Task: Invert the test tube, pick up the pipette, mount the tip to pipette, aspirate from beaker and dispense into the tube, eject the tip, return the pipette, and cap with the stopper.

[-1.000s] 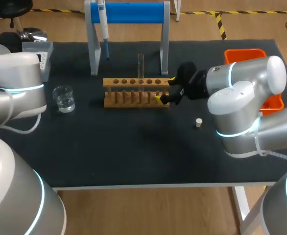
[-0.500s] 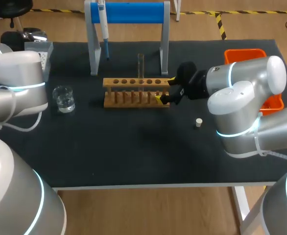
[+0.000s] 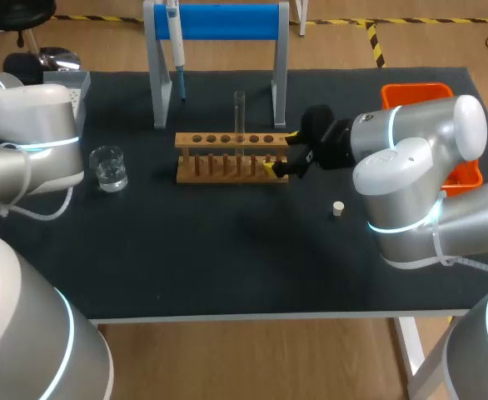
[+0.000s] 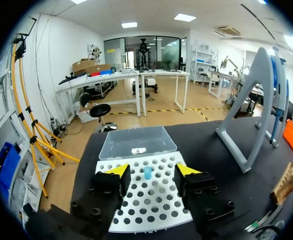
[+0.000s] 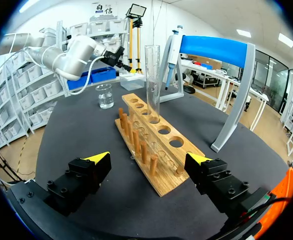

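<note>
Right gripper [image 5: 149,159] gapes wide at the rack's [image 5: 154,150] right end, which lies between its fingers without clear contact. Nearer than that end, the stopper [image 3: 337,208] lies on open table [image 3: 227,267]. The tube [image 5: 152,82] stands upright mid-rack. Left of the rack sits the beaker [image 3: 108,167]. Behind the rack the pipette [image 3: 176,50] hangs. Far left of the rack, at the table's edge, left gripper [image 4: 152,171] hovers half open over the tip box [image 4: 151,210].

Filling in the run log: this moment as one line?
tube: upright in rack | pipette: on stand | left pincer: open, facing tip box | right pincer: open, at rack end | stopper: on table
</note>
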{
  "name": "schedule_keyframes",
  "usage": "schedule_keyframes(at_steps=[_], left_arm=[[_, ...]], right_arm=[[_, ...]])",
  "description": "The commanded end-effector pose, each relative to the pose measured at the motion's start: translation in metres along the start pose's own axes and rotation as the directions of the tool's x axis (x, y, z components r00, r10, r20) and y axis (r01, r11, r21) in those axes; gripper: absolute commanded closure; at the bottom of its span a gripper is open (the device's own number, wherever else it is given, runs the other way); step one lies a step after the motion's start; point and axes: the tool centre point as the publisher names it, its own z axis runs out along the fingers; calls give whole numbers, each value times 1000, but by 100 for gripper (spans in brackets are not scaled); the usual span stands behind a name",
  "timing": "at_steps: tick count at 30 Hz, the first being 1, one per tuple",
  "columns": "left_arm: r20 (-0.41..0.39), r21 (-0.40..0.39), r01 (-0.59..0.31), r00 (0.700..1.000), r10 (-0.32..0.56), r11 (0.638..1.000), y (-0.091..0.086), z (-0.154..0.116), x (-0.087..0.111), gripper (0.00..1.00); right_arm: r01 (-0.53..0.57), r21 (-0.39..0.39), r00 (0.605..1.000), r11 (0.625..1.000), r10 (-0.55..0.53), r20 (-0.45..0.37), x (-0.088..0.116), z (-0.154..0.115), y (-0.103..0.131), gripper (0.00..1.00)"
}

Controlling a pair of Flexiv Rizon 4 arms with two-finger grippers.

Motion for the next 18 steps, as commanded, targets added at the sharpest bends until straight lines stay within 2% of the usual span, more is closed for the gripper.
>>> schedule_keyframes(at_steps=[1,18], left_arm=[[1,0,1,1000,-1,1000,1,6,-1,58],[0,-6,9,1000,-9,1000,1,13,-1,56]], right_arm=[[0,1,1000,1000,0,-1,0,0,0,0],[0,1,1000,1000,0,-1,0,0,0,0]])
